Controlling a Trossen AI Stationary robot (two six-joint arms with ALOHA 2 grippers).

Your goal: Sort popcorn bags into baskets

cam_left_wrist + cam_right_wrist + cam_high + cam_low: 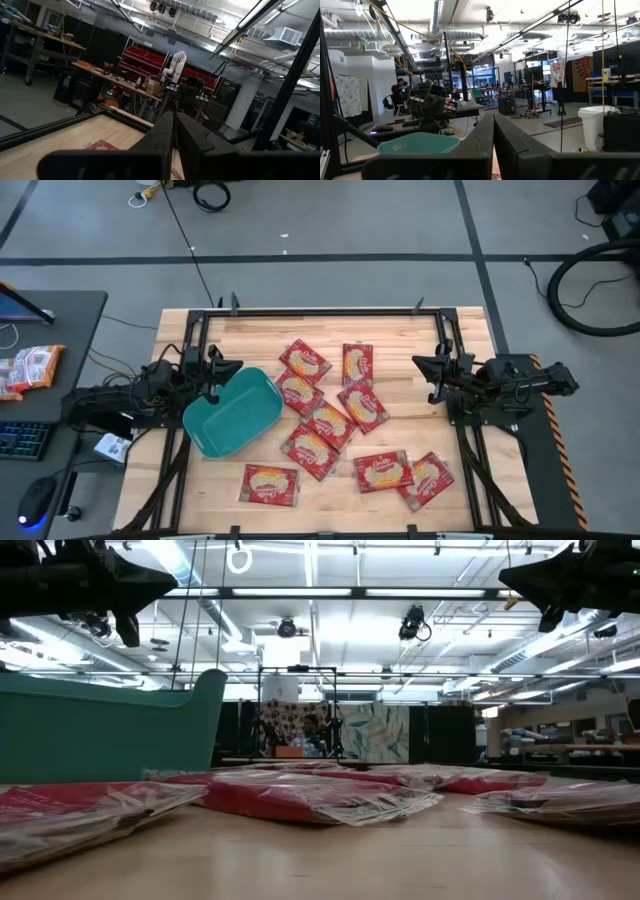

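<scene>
Several red popcorn bags with cream-yellow centres lie flat on the wooden table, from one at the far middle (pixel 304 361) to one near the front (pixel 271 484); in the low view they lie across the foreground (pixel 300 800). The teal basket (pixel 232 412) stands at the table's left (pixel 110 730), and I see no packet in it. My left gripper (pixel 213 370) hovers shut above the basket's far-left rim (pixel 173 131). My right gripper (pixel 432 375) hovers shut over the table's right side, clear of the bags (pixel 493 131). Both are high above the table in the low view.
A dark metal frame (pixel 320 311) runs around the table's far and side edges. A desk with a keyboard, a mouse and snack packets (pixel 30 368) stands beyond the left edge. Bare wood (pixel 400 370) shows between the bags and my right gripper. A person sits far behind the table (pixel 312 735).
</scene>
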